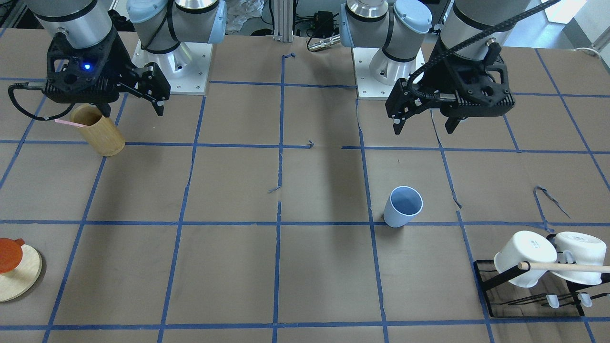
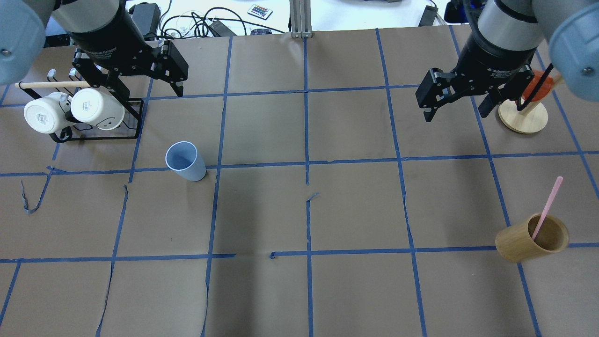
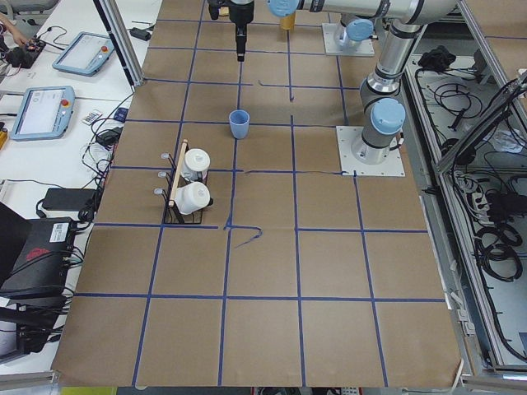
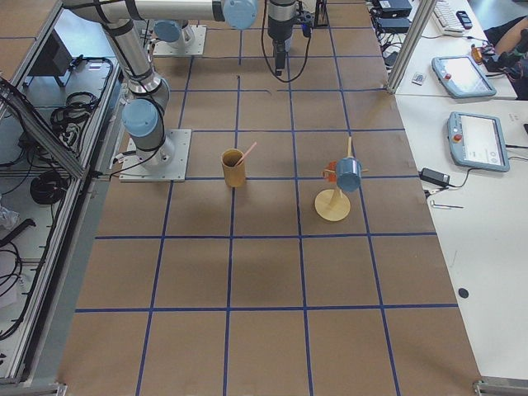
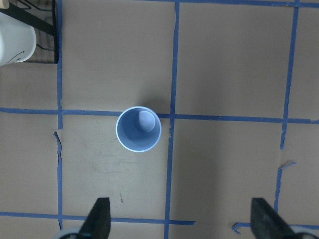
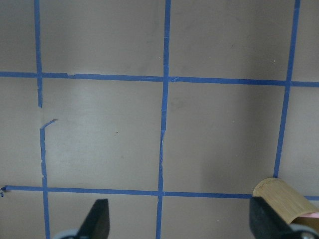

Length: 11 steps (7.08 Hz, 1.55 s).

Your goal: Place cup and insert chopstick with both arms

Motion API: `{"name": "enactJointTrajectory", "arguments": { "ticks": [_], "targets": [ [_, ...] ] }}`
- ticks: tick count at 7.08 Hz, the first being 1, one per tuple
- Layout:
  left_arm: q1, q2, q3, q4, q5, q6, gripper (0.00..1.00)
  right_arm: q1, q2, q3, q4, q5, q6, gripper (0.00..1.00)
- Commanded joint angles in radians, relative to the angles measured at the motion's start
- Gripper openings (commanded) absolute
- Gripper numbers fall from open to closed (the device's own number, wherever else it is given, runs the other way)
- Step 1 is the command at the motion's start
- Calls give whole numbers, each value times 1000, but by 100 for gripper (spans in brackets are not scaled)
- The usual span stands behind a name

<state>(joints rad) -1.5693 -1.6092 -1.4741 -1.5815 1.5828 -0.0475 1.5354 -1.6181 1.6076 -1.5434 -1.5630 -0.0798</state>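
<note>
The light blue cup (image 2: 186,161) stands upright and empty on the brown table, left of centre; it also shows in the front view (image 1: 402,207) and straight below the left wrist camera (image 5: 138,129). My left gripper (image 2: 152,93) hangs open and empty above the table, beyond the cup (image 1: 423,129). The pale pink chopstick (image 2: 546,207) leans inside a tan bamboo cylinder (image 2: 531,238) at the near right. My right gripper (image 2: 455,114) is open and empty, high above the table and apart from the cylinder (image 1: 97,129).
A black wire rack (image 2: 93,137) with two white mugs (image 2: 75,110) and a wooden rod (image 2: 51,85) stands at the far left, next to my left gripper. A round wooden stand (image 2: 523,117) with an orange cup stands at the far right.
</note>
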Motion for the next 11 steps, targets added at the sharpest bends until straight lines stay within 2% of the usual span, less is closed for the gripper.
{"name": "enactJointTrajectory", "arguments": {
  "ticks": [1,7,9,11],
  "targets": [
    [0,0,0,0,0,0,100,-1,0,0,-1,-2,-2,100],
    [18,8,-3,1,6,14,100,-9,3,-2,-9,-9,3,100],
    [84,17,-29,-3,22,133,100,-8,4,-2,-11,-14,-6,100],
    [196,23,-121,9,17,231,100,-23,6,2,-6,-50,-12,100]
  ]
}}
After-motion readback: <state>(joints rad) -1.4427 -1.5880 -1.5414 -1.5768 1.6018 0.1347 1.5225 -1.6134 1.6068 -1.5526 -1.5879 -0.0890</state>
